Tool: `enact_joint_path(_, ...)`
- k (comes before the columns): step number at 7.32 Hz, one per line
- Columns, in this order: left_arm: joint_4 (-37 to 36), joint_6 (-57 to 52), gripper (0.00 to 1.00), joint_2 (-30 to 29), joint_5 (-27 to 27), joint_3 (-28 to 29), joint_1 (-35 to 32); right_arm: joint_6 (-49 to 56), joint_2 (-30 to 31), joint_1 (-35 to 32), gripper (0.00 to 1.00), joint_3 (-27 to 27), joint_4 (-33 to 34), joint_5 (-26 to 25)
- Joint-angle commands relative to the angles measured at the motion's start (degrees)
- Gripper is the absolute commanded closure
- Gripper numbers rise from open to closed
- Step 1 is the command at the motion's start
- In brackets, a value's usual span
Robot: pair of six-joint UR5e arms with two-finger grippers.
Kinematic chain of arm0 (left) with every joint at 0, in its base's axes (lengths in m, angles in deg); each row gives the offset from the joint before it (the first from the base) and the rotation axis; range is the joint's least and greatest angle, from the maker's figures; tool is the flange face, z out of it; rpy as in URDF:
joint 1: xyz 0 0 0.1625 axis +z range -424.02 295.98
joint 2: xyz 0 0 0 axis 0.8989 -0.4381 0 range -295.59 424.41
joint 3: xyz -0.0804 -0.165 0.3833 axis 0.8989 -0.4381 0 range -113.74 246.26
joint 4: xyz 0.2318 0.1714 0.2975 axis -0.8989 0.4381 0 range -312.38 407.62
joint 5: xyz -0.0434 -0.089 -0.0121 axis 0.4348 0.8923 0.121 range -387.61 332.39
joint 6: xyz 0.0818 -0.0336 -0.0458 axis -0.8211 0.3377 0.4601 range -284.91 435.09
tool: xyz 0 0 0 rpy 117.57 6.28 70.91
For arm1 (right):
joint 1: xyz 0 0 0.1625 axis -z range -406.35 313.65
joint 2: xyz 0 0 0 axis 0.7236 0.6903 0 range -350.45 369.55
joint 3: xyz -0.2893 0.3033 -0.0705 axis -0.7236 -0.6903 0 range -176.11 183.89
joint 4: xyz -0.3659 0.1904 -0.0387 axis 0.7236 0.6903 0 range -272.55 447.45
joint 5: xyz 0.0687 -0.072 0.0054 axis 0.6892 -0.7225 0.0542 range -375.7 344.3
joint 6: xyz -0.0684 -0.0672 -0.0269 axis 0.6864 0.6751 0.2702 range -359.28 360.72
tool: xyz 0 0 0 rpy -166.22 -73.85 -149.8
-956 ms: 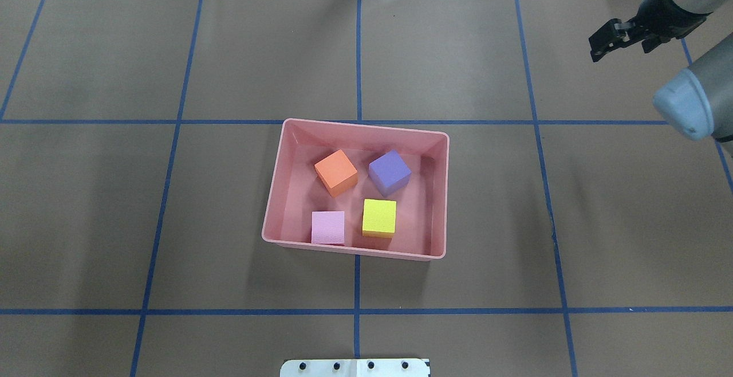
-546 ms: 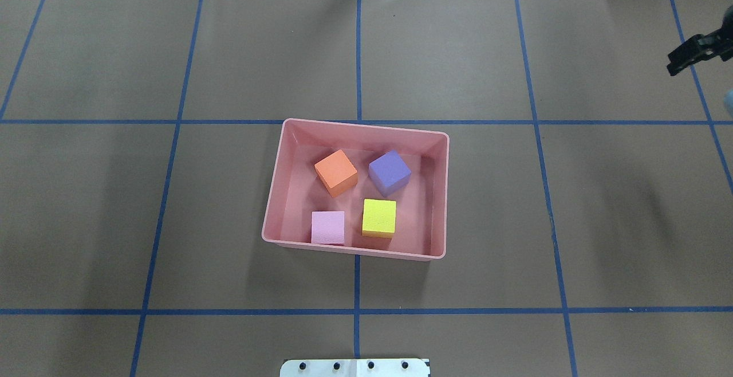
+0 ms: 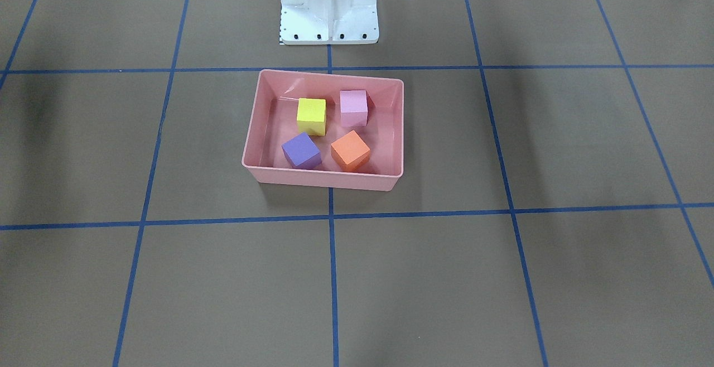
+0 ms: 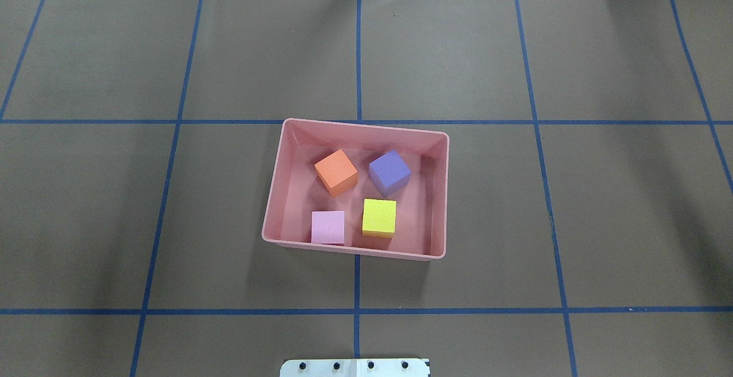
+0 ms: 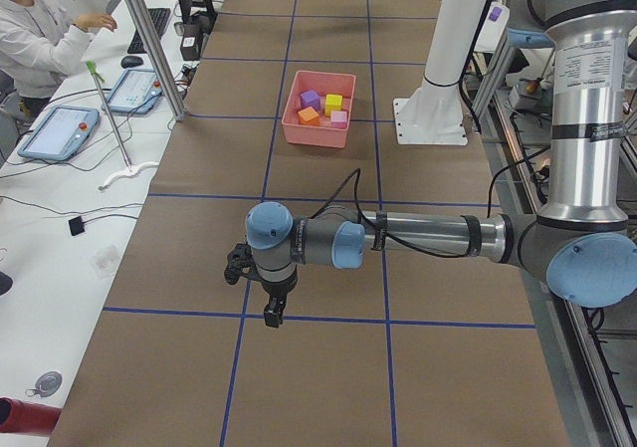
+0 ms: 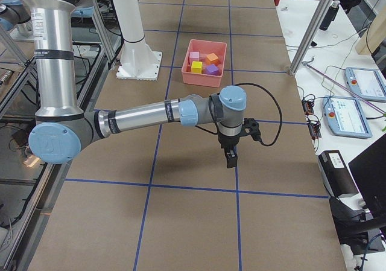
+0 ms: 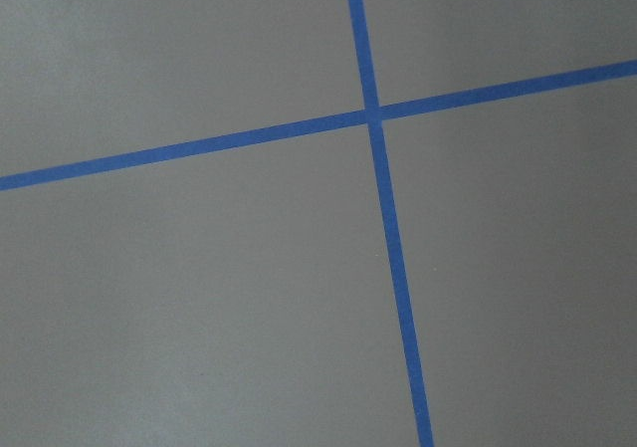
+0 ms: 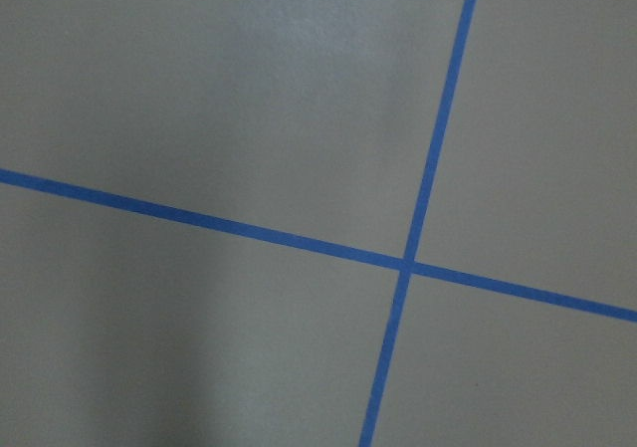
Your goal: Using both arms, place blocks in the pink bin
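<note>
The pink bin (image 4: 277,193) sits mid-table and holds all the blocks: orange (image 4: 336,172), purple (image 4: 389,172), yellow (image 4: 379,217) and light pink (image 4: 327,227). They also show in the front view, inside the bin (image 3: 323,179). Neither arm is in the overhead or front view. My left gripper (image 5: 271,313) hangs over the table far to the bin's left. My right gripper (image 6: 230,158) hangs over the table far to its right. I cannot tell whether either is open or shut. Both wrist views show only table and tape.
Brown paper with blue tape grid lines (image 4: 358,50) covers the table. A white stand is on the near side of the bin. An operator (image 5: 40,29) sits at a side desk with tablets (image 5: 60,131) and cables.
My right gripper has moved rightward and out of the overhead view. The bin and the blocks have not moved.
</note>
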Motion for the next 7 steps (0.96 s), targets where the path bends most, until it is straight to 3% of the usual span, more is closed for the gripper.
enact_joint_path(1,-0.1,-0.1,0.0,1.3,0.5,-2.9,-0.8,3.8,5.0,-3.7,0.0,0.1,0.0,0.8)
enact_joint_path(3,0.6,0.3,0.0,5.0,0.7,-4.5,-0.9,4.0,7.9,-6.2,0.0,-0.1,0.0,0.8)
enact_joint_path(7,0.7,0.2,0.0,5.0,0.7,-5.1,-0.6,4.0,9.1,-6.4,0.0,-1.2,0.0,0.8)
